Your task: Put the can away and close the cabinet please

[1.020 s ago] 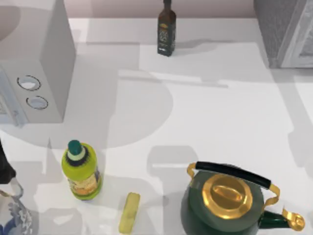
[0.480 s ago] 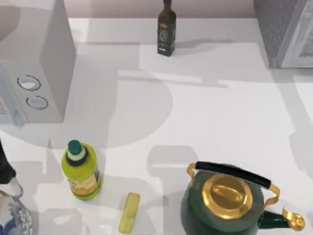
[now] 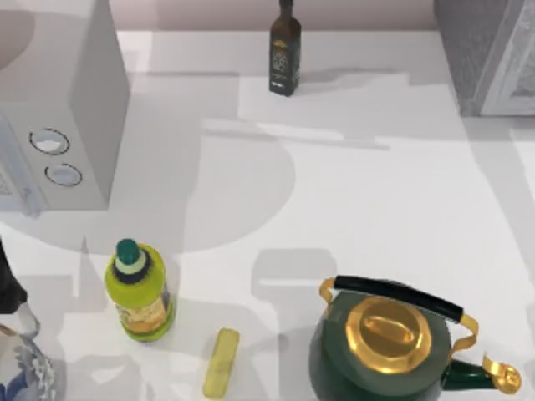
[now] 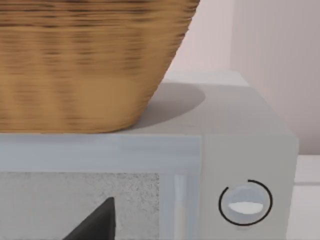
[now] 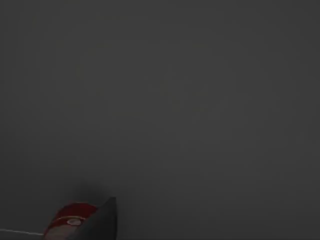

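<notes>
Right gripper: one dark fingertip visible beside the can in a dark view; I cannot tell its grip. Cabinet sits at the table's far right corner. Left gripper faces the white box under a basket, state unclear

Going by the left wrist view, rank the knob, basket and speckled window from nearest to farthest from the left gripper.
1. Window: on the box front, directly behind the left gripper.
2. Knob: same front face, off to the side.
3. Basket: up on top of the box, likely farthest.
</notes>
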You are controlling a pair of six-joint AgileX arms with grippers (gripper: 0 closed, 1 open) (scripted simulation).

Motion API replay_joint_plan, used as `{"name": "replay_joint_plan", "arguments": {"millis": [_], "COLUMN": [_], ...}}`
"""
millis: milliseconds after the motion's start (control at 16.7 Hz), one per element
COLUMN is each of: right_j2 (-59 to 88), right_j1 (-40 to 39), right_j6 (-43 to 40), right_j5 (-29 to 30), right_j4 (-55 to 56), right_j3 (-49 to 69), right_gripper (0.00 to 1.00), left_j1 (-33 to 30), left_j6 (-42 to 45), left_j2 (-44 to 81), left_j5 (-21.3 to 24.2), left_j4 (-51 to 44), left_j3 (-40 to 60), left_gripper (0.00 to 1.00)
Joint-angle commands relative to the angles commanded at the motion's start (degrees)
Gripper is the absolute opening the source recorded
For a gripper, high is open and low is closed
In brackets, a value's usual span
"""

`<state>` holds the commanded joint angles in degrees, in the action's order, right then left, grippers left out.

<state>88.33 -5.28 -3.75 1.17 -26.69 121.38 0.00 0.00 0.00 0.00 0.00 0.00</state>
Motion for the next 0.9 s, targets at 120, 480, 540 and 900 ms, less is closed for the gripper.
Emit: {"name": "replay_joint_plan", "arguments": {"millis": [120, 480, 540, 900], "right_j2": [-10.95, -43.3, -48.04, -72.37], "right_j1": [0.5, 2.33, 2.65, 4.42], "right_j6": [-0.41, -0.57, -0.49, 0.75], "right_j5": [-1.34, -3.37, -3.4, -2.38], "right_j4": [4.58, 16.11, 17.54, 23.22], "right_j3": [-12.71, -54.42, -61.47, -100.24], "right_gripper": [1.0, 1.0, 1.0, 1.0], "left_j1": [0.0, 0.0, 0.0, 0.0], "left_j6": [0.0, 0.0, 0.0, 0.0], "left_j2": [0.0, 0.0, 0.0, 0.0], "left_j5": [0.0, 0.0, 0.0, 0.0], "left_j4": [0.0, 0.0, 0.0, 0.0], "left_j3": [0.0, 0.0, 0.0, 0.0], "left_gripper": [1.0, 1.0, 1.0, 1.0]}}
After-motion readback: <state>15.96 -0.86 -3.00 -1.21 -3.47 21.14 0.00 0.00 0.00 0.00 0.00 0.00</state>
